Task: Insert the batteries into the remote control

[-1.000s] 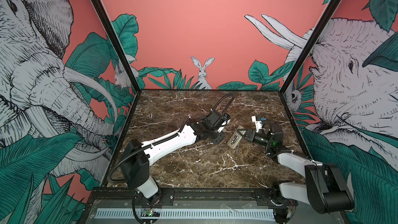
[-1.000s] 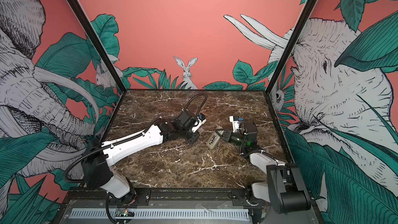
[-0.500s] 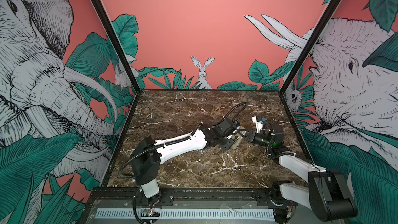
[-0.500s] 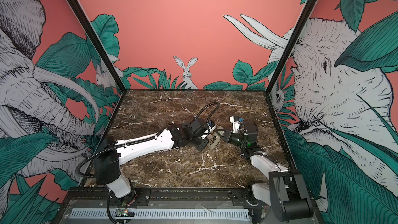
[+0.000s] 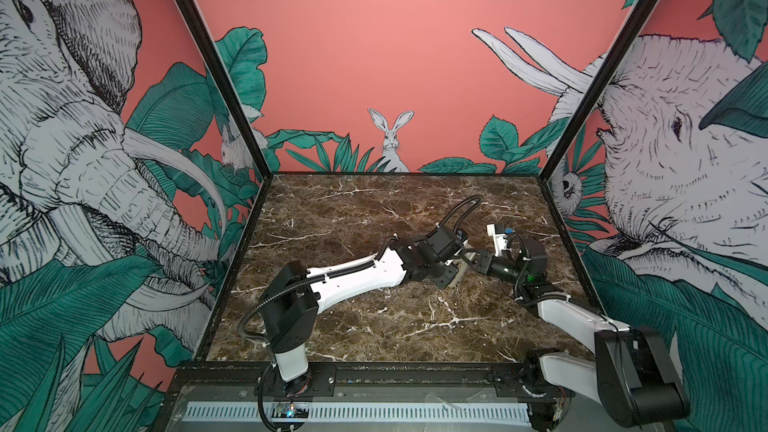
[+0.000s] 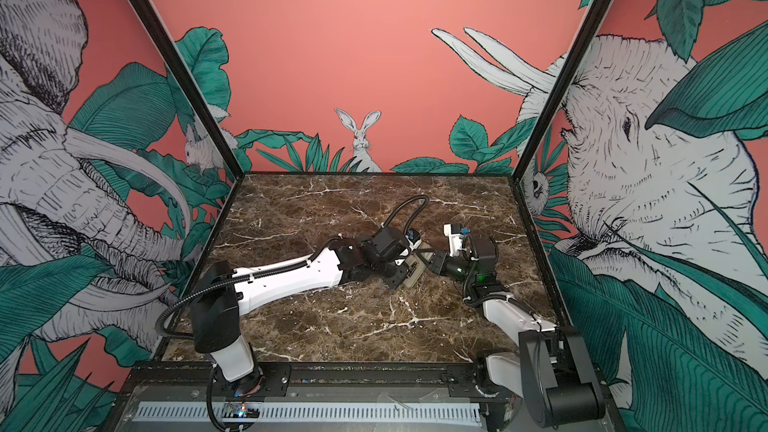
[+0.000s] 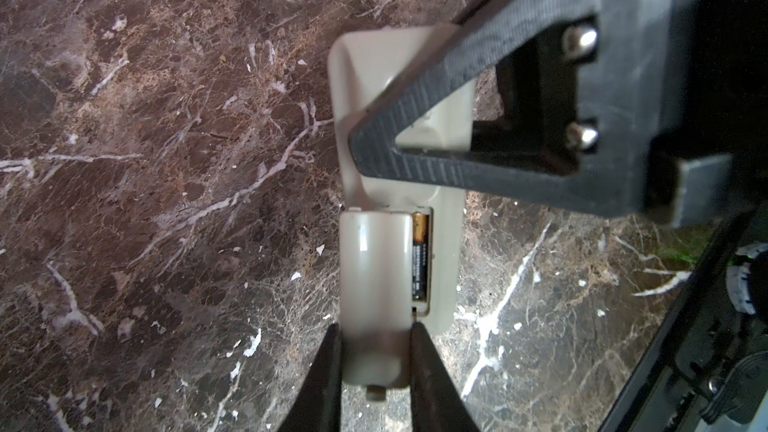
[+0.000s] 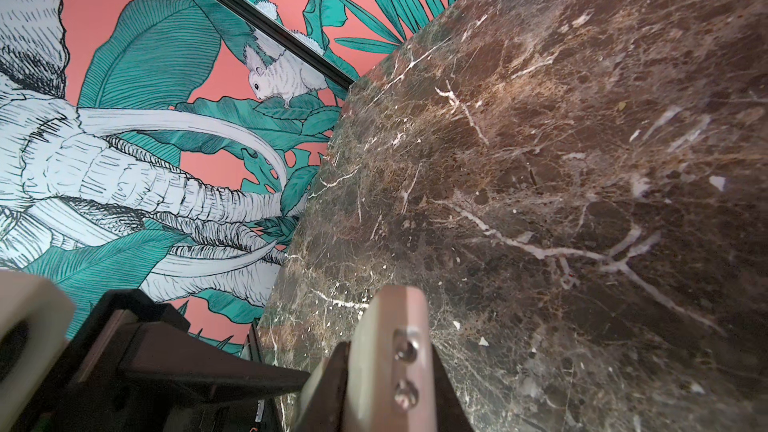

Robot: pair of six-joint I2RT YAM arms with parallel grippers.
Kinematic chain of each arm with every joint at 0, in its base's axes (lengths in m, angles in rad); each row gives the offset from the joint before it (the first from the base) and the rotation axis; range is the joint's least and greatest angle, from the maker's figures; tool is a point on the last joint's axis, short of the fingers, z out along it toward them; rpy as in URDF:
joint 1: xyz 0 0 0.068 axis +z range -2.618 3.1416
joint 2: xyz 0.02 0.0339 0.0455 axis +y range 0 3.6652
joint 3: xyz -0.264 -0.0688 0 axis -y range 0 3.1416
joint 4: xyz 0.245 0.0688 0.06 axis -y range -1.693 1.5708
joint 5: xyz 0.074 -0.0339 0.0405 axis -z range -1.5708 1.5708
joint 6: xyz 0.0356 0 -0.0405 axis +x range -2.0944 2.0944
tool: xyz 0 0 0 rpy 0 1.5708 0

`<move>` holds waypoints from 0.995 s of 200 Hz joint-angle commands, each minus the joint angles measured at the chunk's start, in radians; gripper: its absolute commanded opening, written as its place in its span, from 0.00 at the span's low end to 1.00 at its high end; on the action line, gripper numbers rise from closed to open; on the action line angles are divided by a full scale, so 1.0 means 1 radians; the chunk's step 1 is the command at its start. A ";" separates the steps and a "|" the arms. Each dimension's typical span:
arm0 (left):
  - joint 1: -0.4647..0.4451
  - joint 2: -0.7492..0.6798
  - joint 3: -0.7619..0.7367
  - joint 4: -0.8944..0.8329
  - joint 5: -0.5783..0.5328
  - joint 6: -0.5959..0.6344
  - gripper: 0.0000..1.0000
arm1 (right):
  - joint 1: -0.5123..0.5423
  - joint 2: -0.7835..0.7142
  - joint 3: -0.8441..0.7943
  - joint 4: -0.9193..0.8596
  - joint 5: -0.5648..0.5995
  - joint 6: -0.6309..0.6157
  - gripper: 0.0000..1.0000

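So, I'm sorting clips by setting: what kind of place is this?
Probably a robot test booth: a marble-patterned tabletop boxed in by jungle-mural walls, with a left arm and a right arm mounted on a front rail.

Both top views are bright and evenly lit with soft light; shadows under the left arm point(image 5: 357, 280) stay faint on the dark marble counter point(image 5: 332, 209). The black frame posts point(image 6: 174, 72) slant through the view but look straight. The left wrist view is dimmer. There, the cover plate point(image 7: 374, 284) blurs towards the lens and carries small glare spots. The battery point(image 7: 419, 259) and remote control point(image 7: 361, 76) look sharper, and two screws point(image 7: 579, 41) on the right hand point(image 7: 374, 147) glint. In the right wrist view its finger point(image 8: 390, 326) is out of focus, while the counter's veins stay crisp.
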 commanded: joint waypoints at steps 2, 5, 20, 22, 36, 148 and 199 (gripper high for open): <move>-0.011 0.004 0.035 0.004 0.009 -0.023 0.17 | 0.008 -0.012 0.003 0.065 0.002 0.010 0.00; -0.011 0.004 0.036 0.004 0.009 -0.025 0.17 | 0.007 -0.012 0.004 0.066 0.001 0.010 0.00; -0.015 0.007 0.035 0.003 0.010 -0.028 0.17 | 0.008 -0.011 0.003 0.070 0.002 0.012 0.00; -0.015 0.007 0.035 0.003 0.009 -0.028 0.17 | 0.007 -0.011 0.003 0.070 0.003 0.012 0.00; -0.017 0.007 0.033 0.001 0.007 -0.032 0.17 | 0.008 -0.009 0.003 0.074 0.003 0.013 0.00; -0.022 0.019 0.031 -0.010 -0.005 -0.045 0.16 | 0.010 -0.008 0.001 0.090 0.002 0.022 0.00; -0.023 0.019 0.026 -0.012 -0.002 -0.049 0.16 | 0.010 0.001 0.004 0.105 -0.002 0.029 0.00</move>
